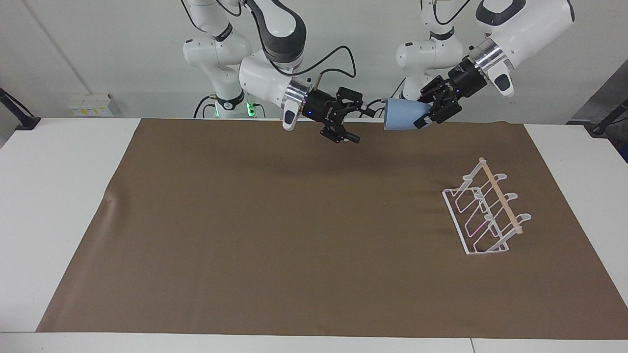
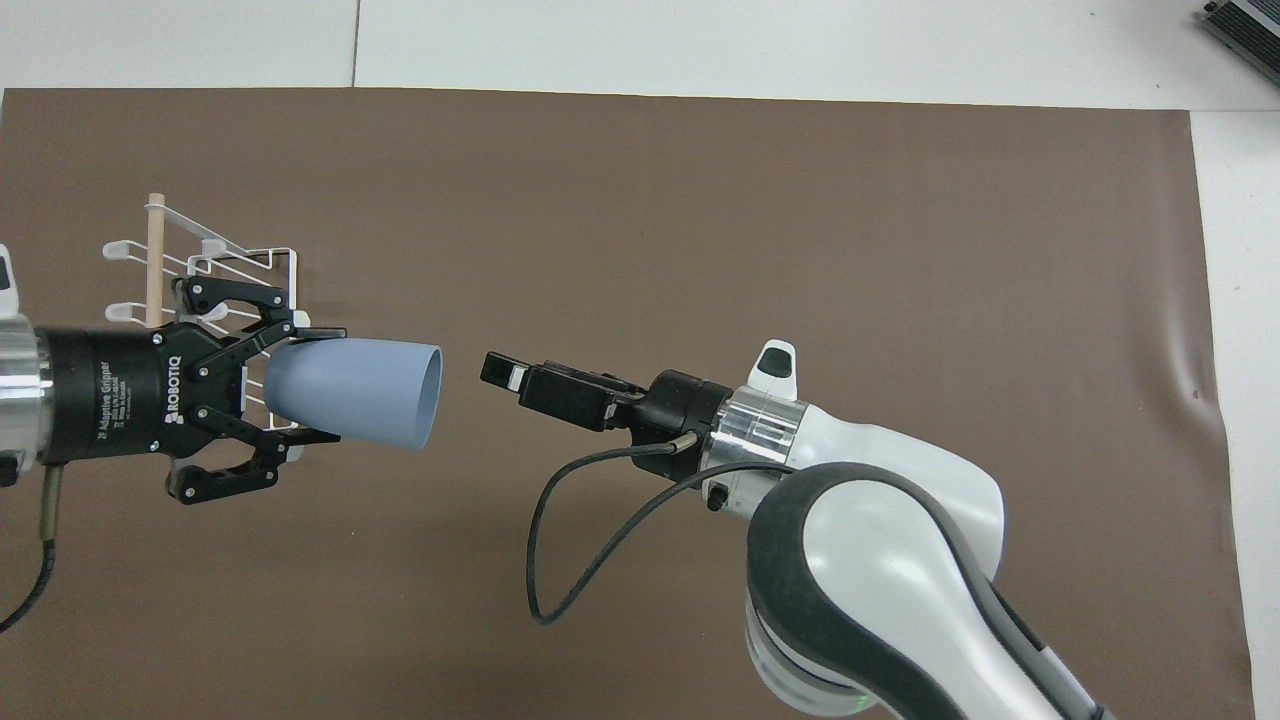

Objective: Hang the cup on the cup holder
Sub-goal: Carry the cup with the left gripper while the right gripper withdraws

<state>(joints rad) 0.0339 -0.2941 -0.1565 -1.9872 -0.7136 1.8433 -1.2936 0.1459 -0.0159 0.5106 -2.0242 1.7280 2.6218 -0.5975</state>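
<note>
Now left hand [image 2: 318, 383] grips cup [image 2: 360, 391]; right hand [image 1: 360, 125] spread, empty.

Both arms are glossy white Frankas with dark grey joint bands and shiny silver wrist rings. The black left gripper [image 2: 300, 385] has "ROBOTIQ" printed in white, the right gripper [image 1: 354, 127] looks the same, and loose black cables loop off each wrist.
</note>
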